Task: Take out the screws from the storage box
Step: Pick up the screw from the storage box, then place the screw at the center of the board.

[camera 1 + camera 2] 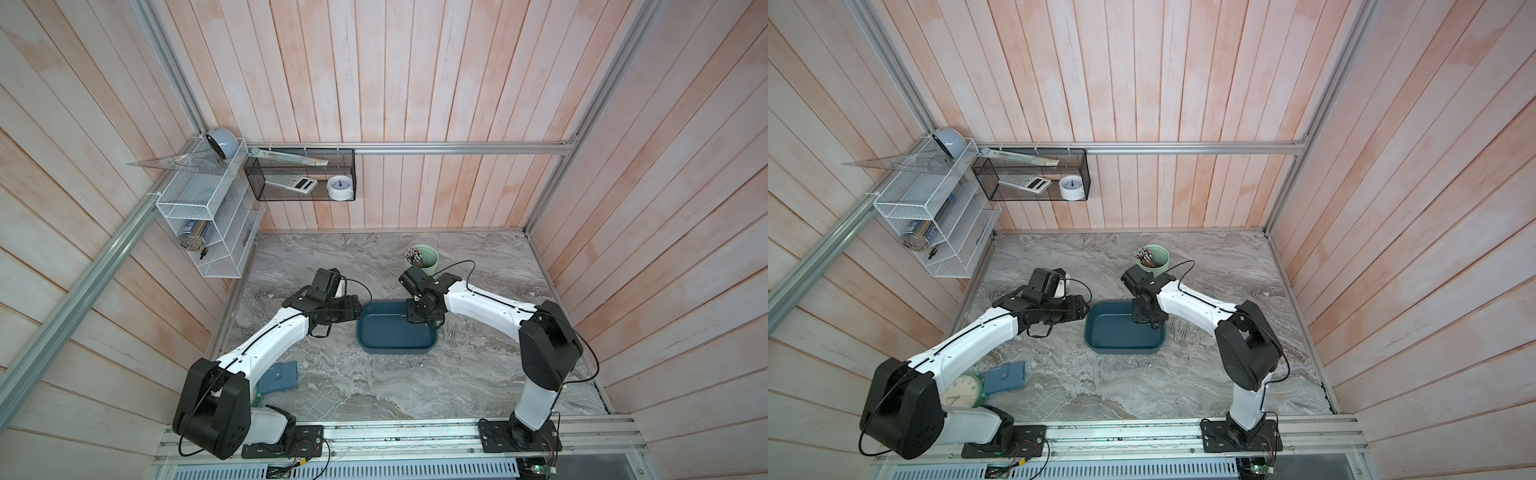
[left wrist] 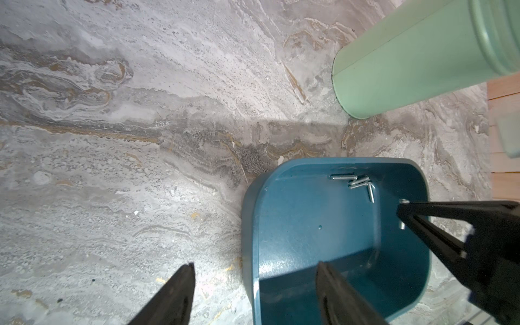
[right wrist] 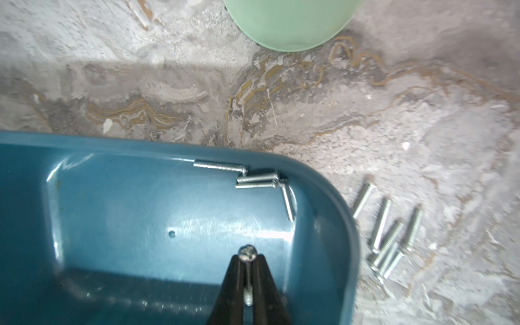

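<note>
- Your left fingers [image 2: 180, 292] are parted and hold nothing. They straddle the left end wall of the storage box, one over the counter and one over the box's floor. Neither seems to touch the wall.
- The storage box [image 1: 390, 338] sits on the counter [image 1: 374, 395] between your two arms, with its long side running left to right.
- Four loose screws [image 3: 254, 180] lie inside it, bunched in the far right corner. Three lie roughly along the far wall and the fourth lies along the right end wall. Your right arm is much the nearer to them.
- Your right fingers [image 3: 235, 281] are pinched shut on a single screw [image 3: 247, 252]. Its shank runs across the line of the fingers and its head pokes out on the far side. It hangs inside the box near the right end wall, and I cannot tell how far it is above the floor.
- The removed screws [image 3: 388, 242] lie on the counter just beyond that same right end wall, side by side and pointing roughly away from you.
- As I judge it, your next move depends on that wall. The single screw must rise clear of the flared rim and then travel to your right to join the removed screws.
</note>
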Controlling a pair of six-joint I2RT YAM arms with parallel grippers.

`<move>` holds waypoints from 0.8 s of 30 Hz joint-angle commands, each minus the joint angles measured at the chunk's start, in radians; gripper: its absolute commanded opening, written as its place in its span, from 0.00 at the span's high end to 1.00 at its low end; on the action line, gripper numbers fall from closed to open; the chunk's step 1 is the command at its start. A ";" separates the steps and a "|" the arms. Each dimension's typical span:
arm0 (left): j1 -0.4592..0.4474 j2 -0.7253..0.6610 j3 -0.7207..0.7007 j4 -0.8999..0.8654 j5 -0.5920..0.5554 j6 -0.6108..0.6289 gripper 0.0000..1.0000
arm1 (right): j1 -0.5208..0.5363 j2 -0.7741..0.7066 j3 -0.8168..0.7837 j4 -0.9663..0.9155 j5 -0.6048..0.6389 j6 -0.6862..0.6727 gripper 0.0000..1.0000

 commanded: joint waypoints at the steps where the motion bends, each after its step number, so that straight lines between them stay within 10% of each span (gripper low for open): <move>1: -0.004 0.002 0.012 0.015 -0.022 0.002 0.27 | -0.018 -0.082 -0.043 -0.011 0.020 0.013 0.94; 14: -0.004 0.003 0.013 0.014 -0.030 0.005 0.27 | -0.217 -0.430 -0.400 0.182 0.063 0.051 0.92; 24: -0.004 0.008 0.013 0.014 -0.034 0.005 0.27 | -0.222 -0.213 -0.332 0.130 -0.036 -0.007 0.91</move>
